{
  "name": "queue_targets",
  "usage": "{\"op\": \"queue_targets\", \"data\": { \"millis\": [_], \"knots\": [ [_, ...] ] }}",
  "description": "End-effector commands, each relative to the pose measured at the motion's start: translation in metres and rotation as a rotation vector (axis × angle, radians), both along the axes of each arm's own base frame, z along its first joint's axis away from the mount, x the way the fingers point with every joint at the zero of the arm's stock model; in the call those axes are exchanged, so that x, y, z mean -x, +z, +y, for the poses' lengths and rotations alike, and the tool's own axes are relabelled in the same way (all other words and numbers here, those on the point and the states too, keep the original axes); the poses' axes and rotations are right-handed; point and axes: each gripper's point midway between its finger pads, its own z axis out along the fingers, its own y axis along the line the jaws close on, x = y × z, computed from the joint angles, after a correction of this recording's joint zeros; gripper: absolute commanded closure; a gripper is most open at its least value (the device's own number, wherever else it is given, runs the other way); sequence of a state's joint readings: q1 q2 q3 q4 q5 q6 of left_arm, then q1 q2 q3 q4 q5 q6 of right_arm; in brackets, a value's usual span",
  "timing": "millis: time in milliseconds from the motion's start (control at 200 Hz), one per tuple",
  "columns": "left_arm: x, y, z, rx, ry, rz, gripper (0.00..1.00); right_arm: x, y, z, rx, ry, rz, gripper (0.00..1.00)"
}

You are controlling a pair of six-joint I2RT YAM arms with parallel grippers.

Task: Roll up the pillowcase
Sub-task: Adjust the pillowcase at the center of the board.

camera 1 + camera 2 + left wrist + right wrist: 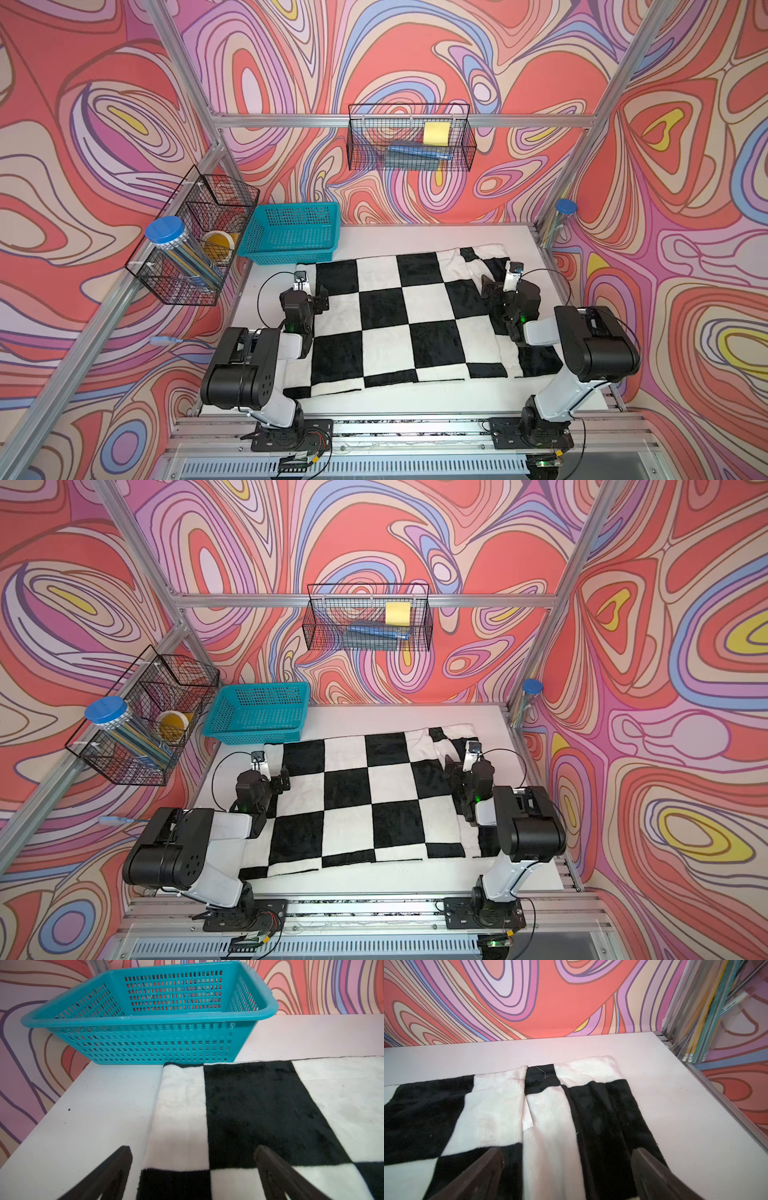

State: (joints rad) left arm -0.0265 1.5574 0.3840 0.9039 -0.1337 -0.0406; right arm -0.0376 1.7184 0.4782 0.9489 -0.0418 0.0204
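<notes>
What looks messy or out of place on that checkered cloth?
The pillowcase lies mostly flat, but its end by the right gripper is bunched into lengthwise folds, and a loose thread curls on its far edge there. Nothing looks spilled or damaged.

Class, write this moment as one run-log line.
pillowcase: spread out, unrolled | left gripper: open, over left edge | right gripper: open, over folded right edge

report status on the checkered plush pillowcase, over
Left gripper and right gripper open, holding nothing. Black-and-white checkered plush pillowcase flat, unrolled, right side rumpled. Teal plastic basket at its far left corner.
</notes>
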Motion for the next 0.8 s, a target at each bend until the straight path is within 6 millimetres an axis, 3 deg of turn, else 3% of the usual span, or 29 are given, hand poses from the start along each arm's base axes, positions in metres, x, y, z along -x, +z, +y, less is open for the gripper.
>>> {"op": "queue_targets", "data": {
  "millis": [0, 731, 796],
  "knots": [
    [0.004, -0.0004, 0.0004, -0.01, -0.006, 0.007, 0.01, 0.0007, 0.0053, 0.0027, -0.007, 0.004, -0.012, 0.02],
    [0.0032, -0.0006, -0.0001, -0.012, -0.011, 0.011, 0.01, 0.0019, 0.0043, 0.0032, -0.007, 0.006, -0.001, 0.02],
    [0.0045, 0.002, -0.0001, -0.014, -0.012, -0.001, 0.01, -0.0005, 0.0084, -0.0047, -0.004, -0.045, -0.001, 0.02]
  ]
}}
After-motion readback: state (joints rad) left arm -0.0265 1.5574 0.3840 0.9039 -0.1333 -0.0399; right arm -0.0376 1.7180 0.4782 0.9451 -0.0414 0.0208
